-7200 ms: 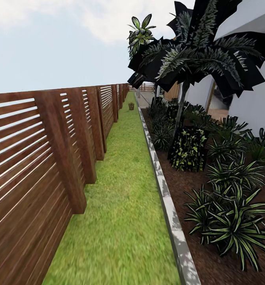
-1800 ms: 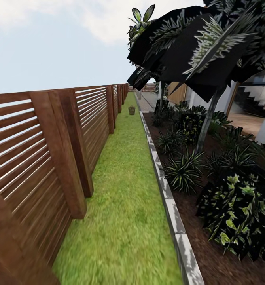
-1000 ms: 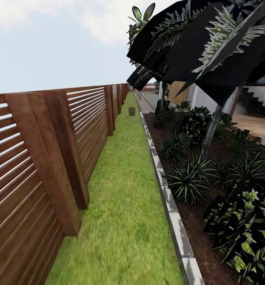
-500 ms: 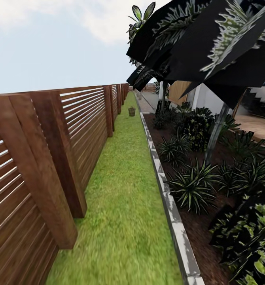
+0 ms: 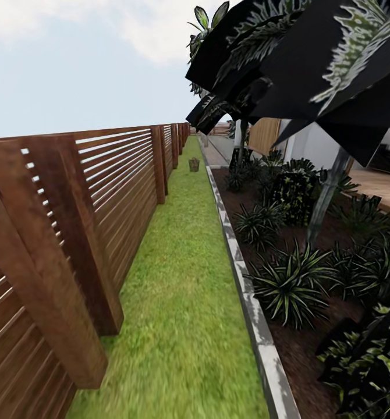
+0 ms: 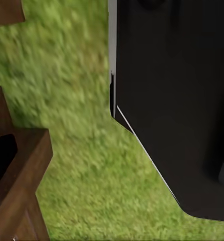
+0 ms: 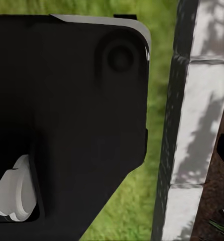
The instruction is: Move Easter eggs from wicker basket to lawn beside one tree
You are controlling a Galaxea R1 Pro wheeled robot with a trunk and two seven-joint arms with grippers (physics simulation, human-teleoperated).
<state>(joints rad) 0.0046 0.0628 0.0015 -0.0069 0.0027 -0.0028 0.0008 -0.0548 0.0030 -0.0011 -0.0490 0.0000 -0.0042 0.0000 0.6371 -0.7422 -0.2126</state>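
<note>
Far down the lawn, a narrow grass strip, stands the small brown wicker basket, close to the grey stone kerb. It is too far off to make out any Easter eggs in it. Beyond the basket a pale trunk rises at the strip's end, with a tall leafy crown above it. The left wrist view looks down on grass beside my black body. The right wrist view looks down on grass and kerb past the same dark body.
A brown slatted fence with thick posts walls the strip's left side. Right of the kerb lies a mulch bed with spiky shrubs, a slim grey palm trunk and dark overhanging fronds. A white house stands behind.
The camera has travelled forward along the grass strip: fence posts and shrubs have slid closer and past, and the basket ahead looks slightly nearer.
</note>
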